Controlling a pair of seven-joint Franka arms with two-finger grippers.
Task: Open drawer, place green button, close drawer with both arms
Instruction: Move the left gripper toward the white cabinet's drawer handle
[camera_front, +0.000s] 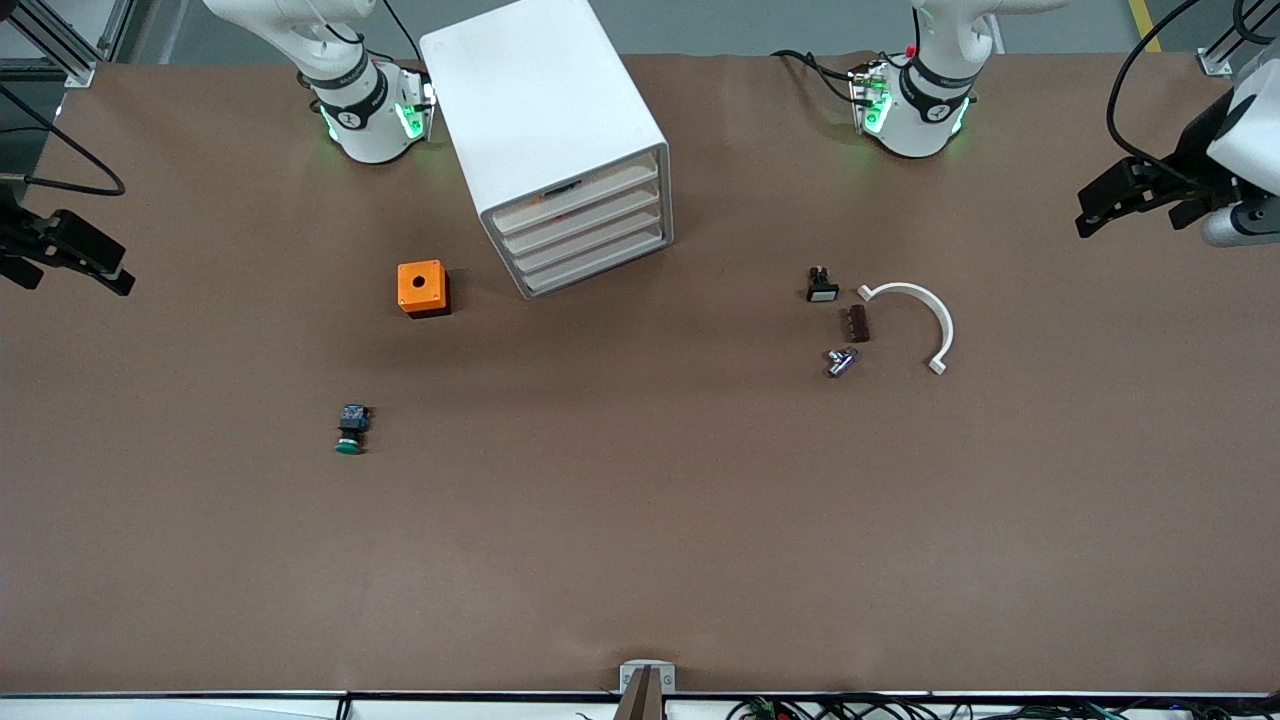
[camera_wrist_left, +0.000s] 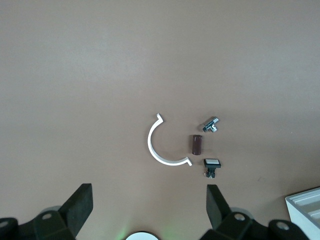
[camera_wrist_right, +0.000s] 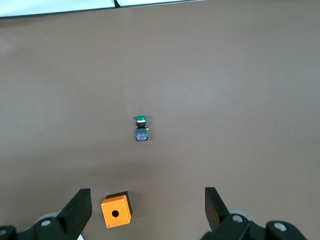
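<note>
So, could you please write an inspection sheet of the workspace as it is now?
Surface: brown table, flat.
Job's things: white cabinet, all four drawers shut, including the drawer; button lying on the table, nearer the front camera than the orange box.
Clutter: black switch, brown block, metal fitting, white curved clip, grouped toward the left arm's end.
Grippers: left gripper open over that group; right gripper open, empty, above the orange box and button.
Cables: black cables along the table edges.
Surroundings: grey floor, metal framing.
</note>
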